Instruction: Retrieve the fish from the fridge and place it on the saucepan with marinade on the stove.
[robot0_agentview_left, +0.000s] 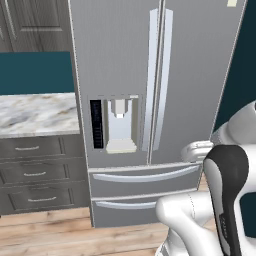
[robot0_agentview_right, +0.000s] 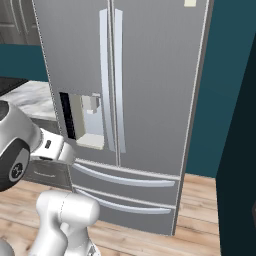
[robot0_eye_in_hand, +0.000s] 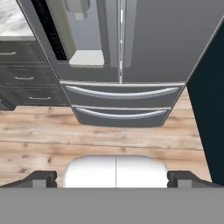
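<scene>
The fridge (robot0_agentview_left: 190, 75) (robot0_agentview_right: 155, 75) (robot0_eye_in_hand: 153, 43) stands right ahead, tall and silver-grey, with both upper doors and both lower drawers (robot0_agentview_left: 145, 180) shut. Its long handles (robot0_agentview_left: 159, 75) meet at the middle seam. The water dispenser (robot0_agentview_left: 117, 125) sits in the left door. The fish, the saucepan and the stove are out of view. My gripper (robot0_eye_in_hand: 112, 178) is open and empty, its two dark fingertips (robot0_eye_in_hand: 41, 177) wide apart. It hangs low over the wooden floor, a short way back from the fridge's drawers.
A marble counter (robot0_agentview_left: 35, 112) over dark grey cabinet drawers (robot0_agentview_left: 35, 172) adjoins the fridge on the left. A teal wall (robot0_agentview_right: 225, 100) and a dark panel (robot0_agentview_right: 240, 175) close in on the right. Wooden floor (robot0_eye_in_hand: 109, 140) lies between me and the fridge.
</scene>
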